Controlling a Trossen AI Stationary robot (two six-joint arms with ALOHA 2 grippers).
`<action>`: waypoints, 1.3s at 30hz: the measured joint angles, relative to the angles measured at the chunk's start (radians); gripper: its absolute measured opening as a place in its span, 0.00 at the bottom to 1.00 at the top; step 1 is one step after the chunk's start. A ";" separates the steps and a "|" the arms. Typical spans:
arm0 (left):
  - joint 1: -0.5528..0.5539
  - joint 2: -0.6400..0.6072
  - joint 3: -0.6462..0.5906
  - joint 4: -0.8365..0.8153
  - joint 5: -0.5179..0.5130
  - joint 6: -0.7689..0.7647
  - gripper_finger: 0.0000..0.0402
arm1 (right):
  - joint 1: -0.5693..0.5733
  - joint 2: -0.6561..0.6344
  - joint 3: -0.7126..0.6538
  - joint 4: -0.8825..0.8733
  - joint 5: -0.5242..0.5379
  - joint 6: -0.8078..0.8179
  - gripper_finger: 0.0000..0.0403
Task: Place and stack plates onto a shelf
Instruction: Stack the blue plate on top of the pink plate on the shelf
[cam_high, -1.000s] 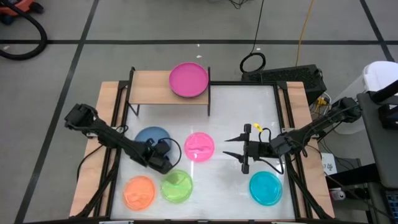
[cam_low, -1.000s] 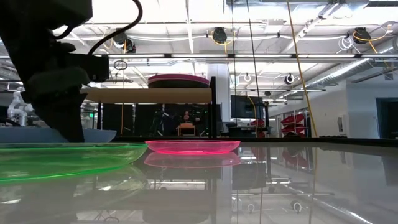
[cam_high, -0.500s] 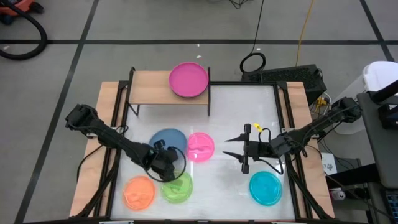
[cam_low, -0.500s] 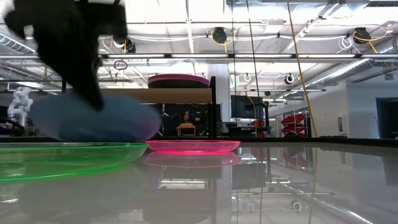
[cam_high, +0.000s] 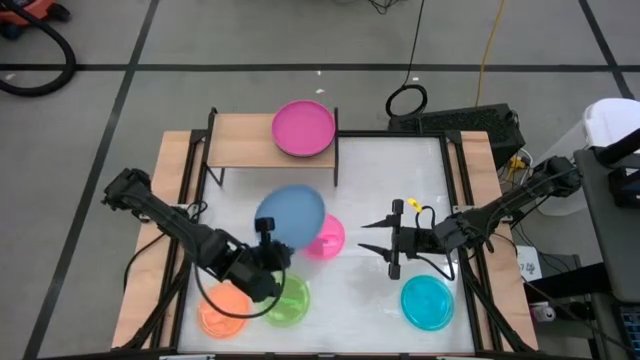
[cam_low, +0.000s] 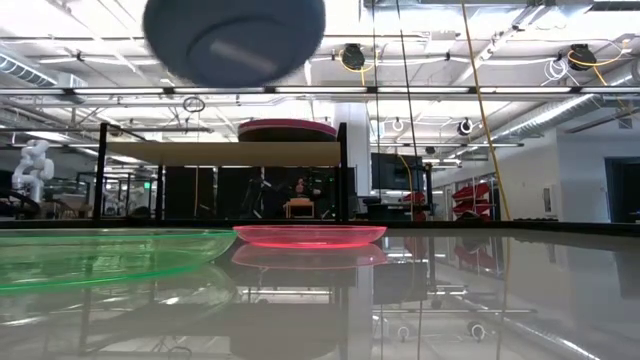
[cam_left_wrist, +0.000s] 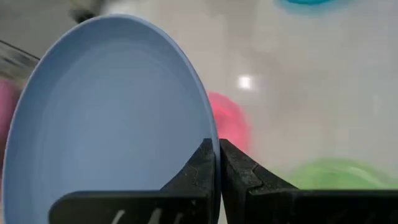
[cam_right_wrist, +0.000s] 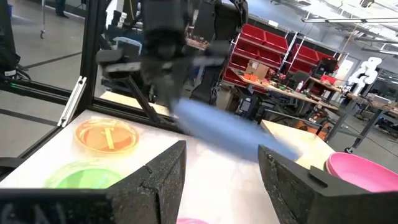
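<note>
My left gripper (cam_left_wrist: 216, 163) is clamped on the rim of the blue plate (cam_high: 291, 214), holding it in the air above the table between the shelf (cam_high: 240, 139) and the pink plate (cam_high: 327, 238). One magenta plate (cam_high: 304, 128) sits on the shelf; green (cam_high: 286, 298), orange (cam_high: 222, 307), cyan (cam_high: 428, 301) and pink plates are not yet shelved. My right gripper (cam_high: 368, 238) waits near the cyan plate, fingers apart.

floor (cam_high: 90, 110): grey, crossed by dark lines | red shelving (cam_right_wrist: 283, 53): beyond the table | ceiling lights (cam_low: 440, 90): long strips overhead | black hose (cam_high: 35, 60): on the floor near the table
</note>
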 joint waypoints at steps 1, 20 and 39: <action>0.004 0.000 0.016 -0.015 -0.042 0.036 0.02 | 0.000 0.000 0.000 0.000 0.000 0.000 0.45; 0.530 0.000 0.077 0.090 -0.026 0.656 0.06 | 0.000 0.000 0.000 -0.005 0.000 0.000 0.45; 0.843 0.095 0.077 0.199 0.321 0.713 0.06 | 0.000 0.001 -0.045 0.047 0.000 0.030 0.45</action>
